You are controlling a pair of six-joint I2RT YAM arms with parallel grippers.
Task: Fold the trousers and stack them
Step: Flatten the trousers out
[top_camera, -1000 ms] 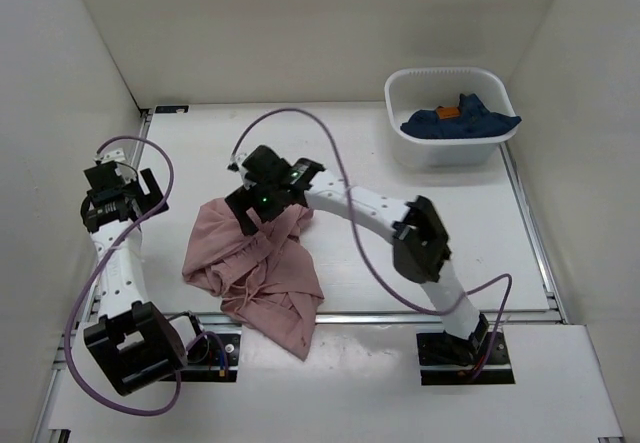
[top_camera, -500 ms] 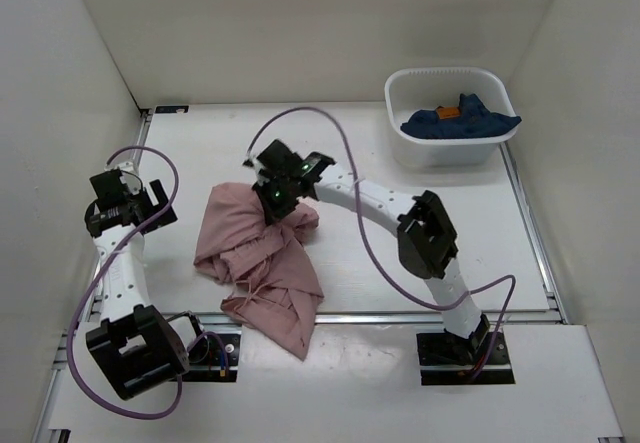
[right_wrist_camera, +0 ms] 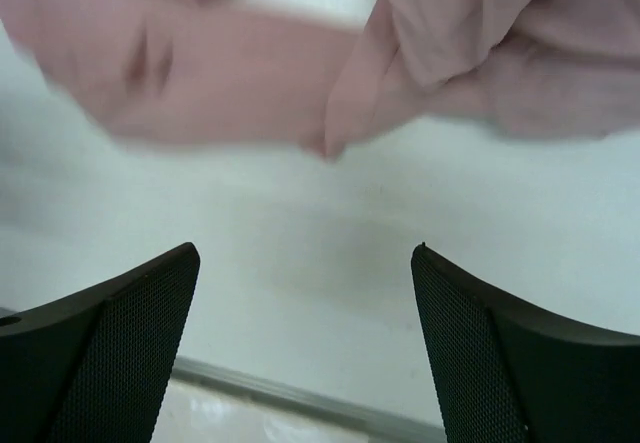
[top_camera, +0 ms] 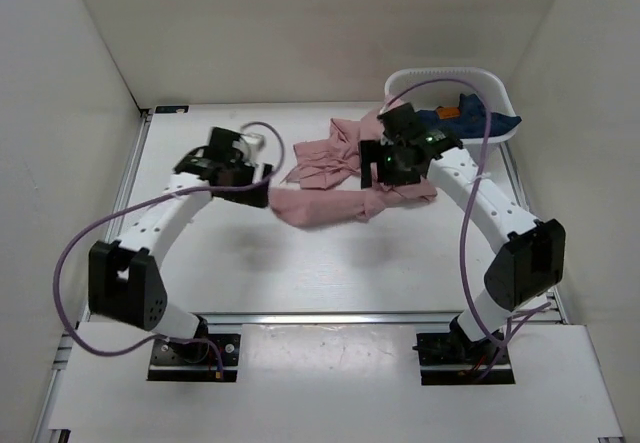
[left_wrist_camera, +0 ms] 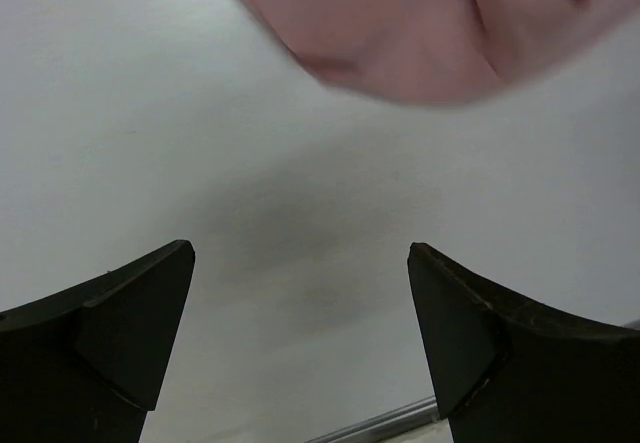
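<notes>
The dusty-pink trousers (top_camera: 335,178) lie crumpled and stretched out across the back middle of the table, between my two grippers. My left gripper (top_camera: 260,191) is at the trousers' left end. In the left wrist view it (left_wrist_camera: 300,253) is open and empty, with blurred pink fabric (left_wrist_camera: 430,33) just ahead of the fingertips. My right gripper (top_camera: 380,168) is over the trousers' right part. In the right wrist view it (right_wrist_camera: 305,253) is open and empty, with pink fabric (right_wrist_camera: 330,83) lying ahead of it on the white table.
A white bin (top_camera: 440,73) stands at the back right, close behind the right gripper, with a dark navy garment with an orange tag (top_camera: 470,121) in it. White walls enclose the table. A metal rail (right_wrist_camera: 300,398) runs along the table's near edge.
The trousers have moved from the near left to the back middle and spread out sideways. The right arm swung right toward the bin. The left arm reached in to the trousers' left end.
</notes>
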